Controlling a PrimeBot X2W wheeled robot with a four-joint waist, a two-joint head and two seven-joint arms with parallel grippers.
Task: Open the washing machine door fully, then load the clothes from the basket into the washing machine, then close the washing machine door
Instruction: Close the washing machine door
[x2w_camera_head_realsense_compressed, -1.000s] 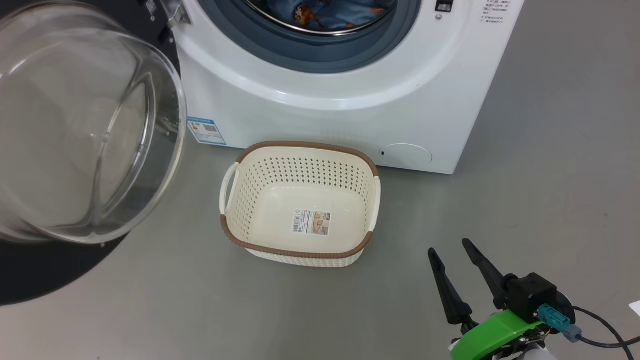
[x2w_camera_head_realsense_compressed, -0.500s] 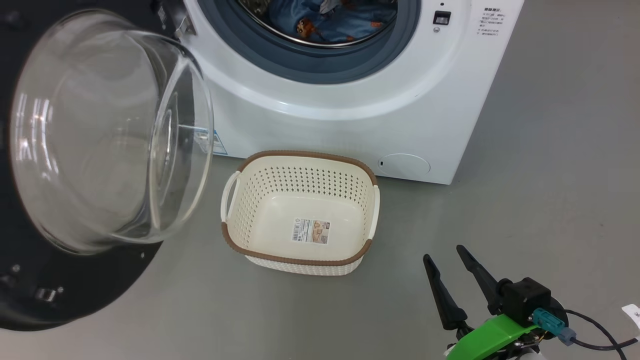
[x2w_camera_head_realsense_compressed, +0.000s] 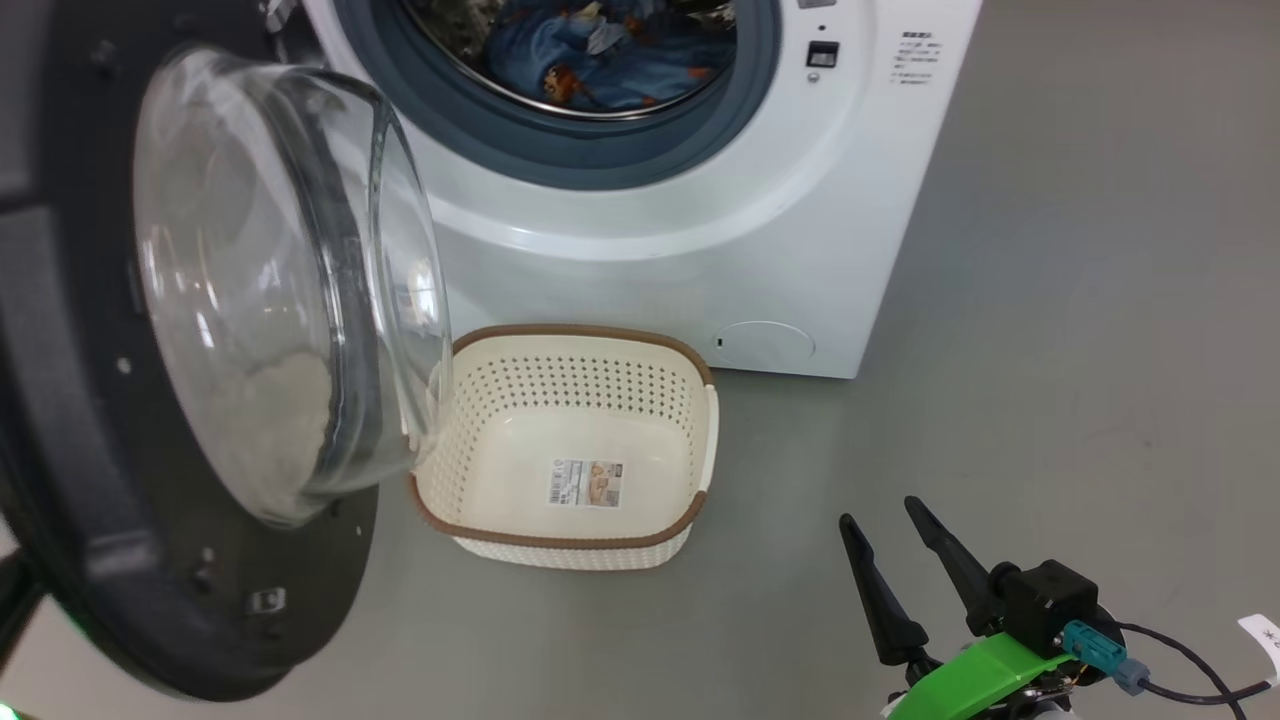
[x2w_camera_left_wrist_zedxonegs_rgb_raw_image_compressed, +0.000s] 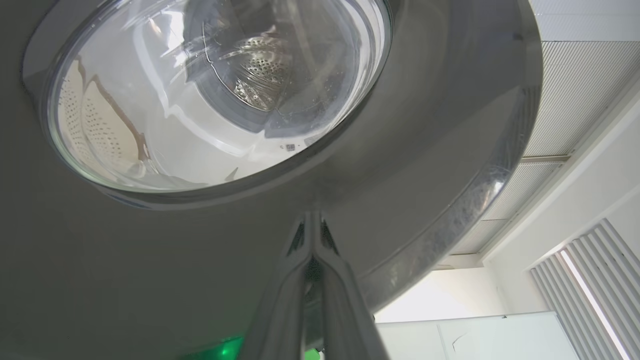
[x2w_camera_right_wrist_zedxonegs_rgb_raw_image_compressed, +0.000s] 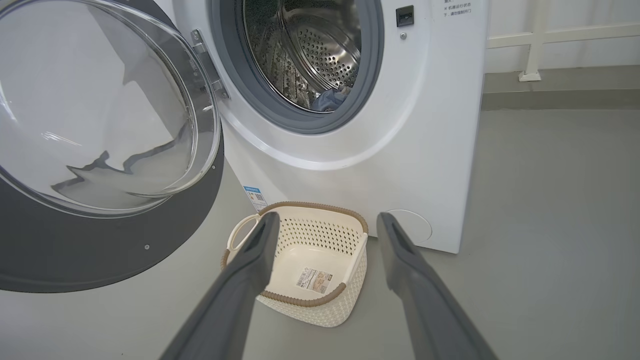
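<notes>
**A:** What sits closest to the robot?

**B:** The right gripper (x2w_camera_head_realsense_compressed: 880, 512), low at the right of the head view, above the grey floor (x2w_camera_head_realsense_compressed: 1050, 350). Its two dark fingers are spread wide, with nothing between them.

**A:** And the left gripper (x2w_camera_left_wrist_zedxonegs_rgb_raw_image_compressed: 312, 220)?

**B:** In its own wrist view both fingers are pressed flat together and grip nothing. The tips point at the glossy outer face of the washing machine door (x2w_camera_left_wrist_zedxonegs_rgb_raw_image_compressed: 425, 125). Whether they touch it, I cannot tell.

**A:** How does that door stand?

**B:** Open, hinged on the machine's left side and swung out at an angle. Its clear glass bowl (x2w_camera_head_realsense_compressed: 280, 300) bulges toward the basket (x2w_camera_head_realsense_compressed: 580, 332), and in the head view it covers the basket's left end.

**A:** Where is the basket?

**B:** Upright on the floor, just in front of the washing machine (x2w_camera_head_realsense_compressed: 650, 270) and below its opening. A label (x2w_camera_head_realsense_compressed: 586, 483) lies on its bottom.

**A:** And farthest back?

**B:** The white machine itself, with a grey gasket (x2w_camera_head_realsense_compressed: 560, 150) ringing the opening and a round filter cap (x2w_camera_head_realsense_compressed: 765, 343) low on its front, near the basket. The clothes (x2w_camera_head_realsense_compressed: 600, 60), light blue with orange-brown figures, lie inside the steel drum (x2w_camera_right_wrist_zedxonegs_rgb_raw_image_compressed: 320, 50).
</notes>
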